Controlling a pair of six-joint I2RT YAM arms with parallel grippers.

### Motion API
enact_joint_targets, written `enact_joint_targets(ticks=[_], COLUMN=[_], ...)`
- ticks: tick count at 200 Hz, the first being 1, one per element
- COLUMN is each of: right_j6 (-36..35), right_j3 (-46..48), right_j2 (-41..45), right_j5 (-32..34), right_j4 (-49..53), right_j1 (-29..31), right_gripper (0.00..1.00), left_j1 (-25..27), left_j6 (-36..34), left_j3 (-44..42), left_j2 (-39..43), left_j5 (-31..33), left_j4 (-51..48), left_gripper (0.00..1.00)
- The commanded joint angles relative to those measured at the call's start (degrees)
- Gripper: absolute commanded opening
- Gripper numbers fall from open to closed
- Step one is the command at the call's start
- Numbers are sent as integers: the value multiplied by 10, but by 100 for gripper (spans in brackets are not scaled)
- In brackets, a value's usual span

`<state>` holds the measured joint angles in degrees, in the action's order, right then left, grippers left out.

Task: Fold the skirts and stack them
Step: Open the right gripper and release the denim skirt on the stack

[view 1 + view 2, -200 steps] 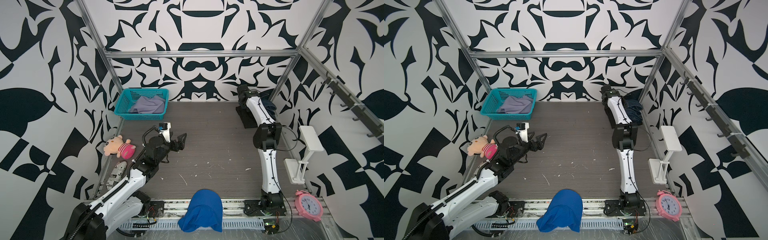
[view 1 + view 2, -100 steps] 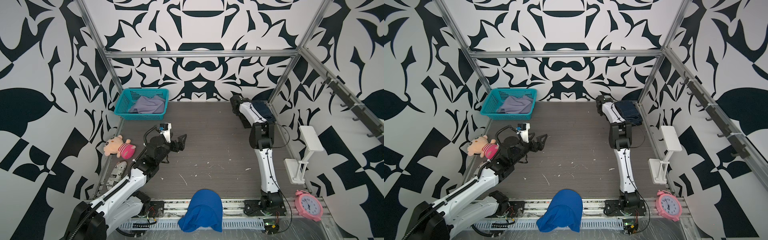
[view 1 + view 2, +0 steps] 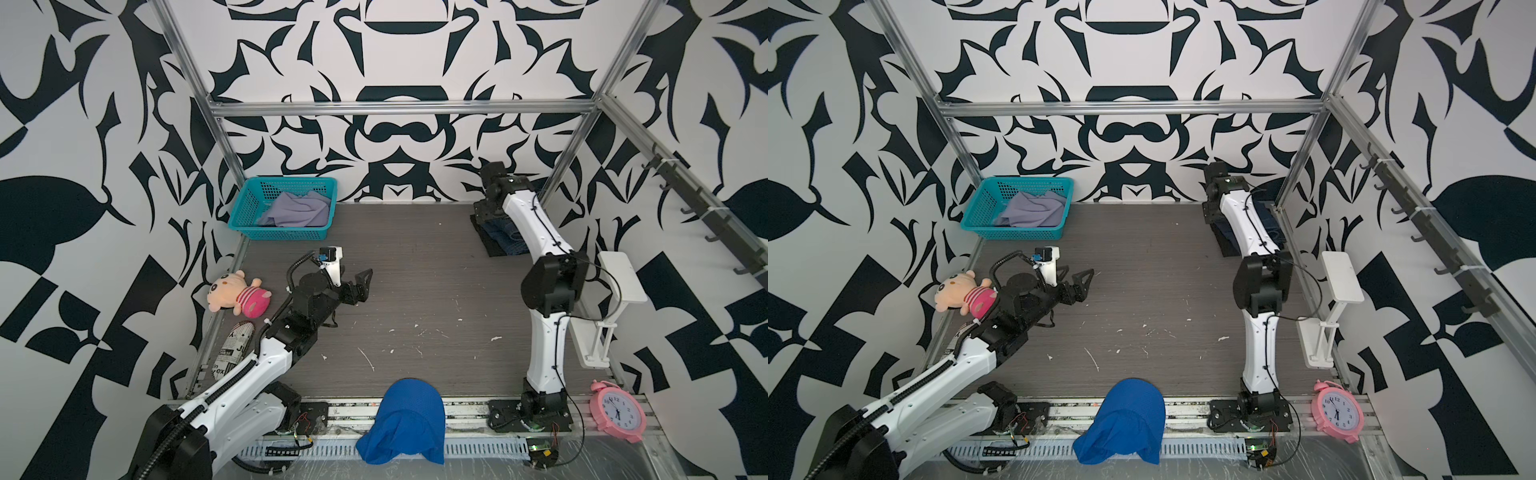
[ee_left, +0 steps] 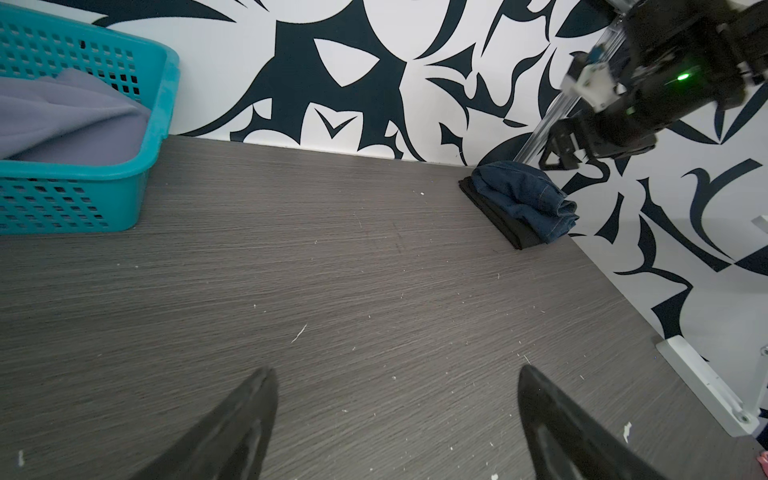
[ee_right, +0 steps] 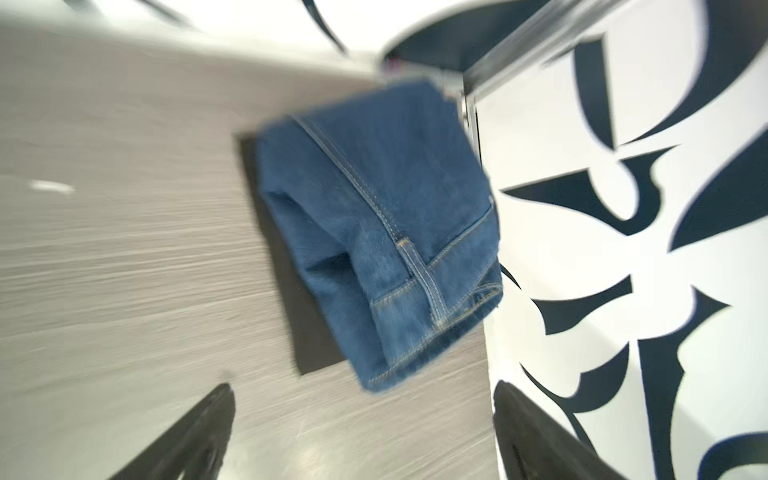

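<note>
My right claw, spread wide and empty, hovers above the folded denim skirt lying on the black skirt; my left claw gapes empty over the table.

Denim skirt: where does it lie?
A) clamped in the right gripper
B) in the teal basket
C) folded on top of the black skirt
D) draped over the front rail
C: the denim skirt lies folded on the black skirt, which shows along its edge, by the wall.
</note>
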<state>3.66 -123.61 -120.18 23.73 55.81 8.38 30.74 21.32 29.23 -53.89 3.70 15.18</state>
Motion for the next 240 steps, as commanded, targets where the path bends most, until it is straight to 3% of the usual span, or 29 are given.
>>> enact_joint_targets(ticks=[1, 10, 18, 24, 34, 78, 115, 155, 192, 240], right_j6=[25, 45, 82, 119, 150, 182, 153, 157, 207, 301], right_j3=[102, 180, 240, 267, 293, 317, 297, 317, 360, 318], right_j2=[110, 154, 184, 193, 193, 107, 47, 0, -10, -76], right_j5=[-117, -197, -266, -315, -370, -410, -359, -354, -319, -259], right_j4=[-114, -202, -282, -319, -352, -420, -403, -413, -441, -448], right_j1=[-12, -35, -67, -93, -127, -195, -209, -209, -209, -208], right_gripper=[81, 60, 19, 0, 0, 0, 0, 0, 0, 0], left_j1=[-2, -2, -2, -2, -2, -2, -2, -2, -2, -2], left_j6=[-2, 0, 1, 3, 5, 14, 21, 21, 22, 17], left_j3=[-6, -9, -12, -13, -16, -32, -33, -32, -27, -21], left_j2=[12, 14, 15, 17, 19, 27, 29, 13, -4, -15], left_j5=[8, 9, 9, 8, 9, 12, 9, 12, 10, 12], left_j4=[13, 13, 15, 16, 17, 26, 24, 34, 40, 45], left_gripper=[93, 93, 93, 93, 93, 93, 92, 92, 92, 92])
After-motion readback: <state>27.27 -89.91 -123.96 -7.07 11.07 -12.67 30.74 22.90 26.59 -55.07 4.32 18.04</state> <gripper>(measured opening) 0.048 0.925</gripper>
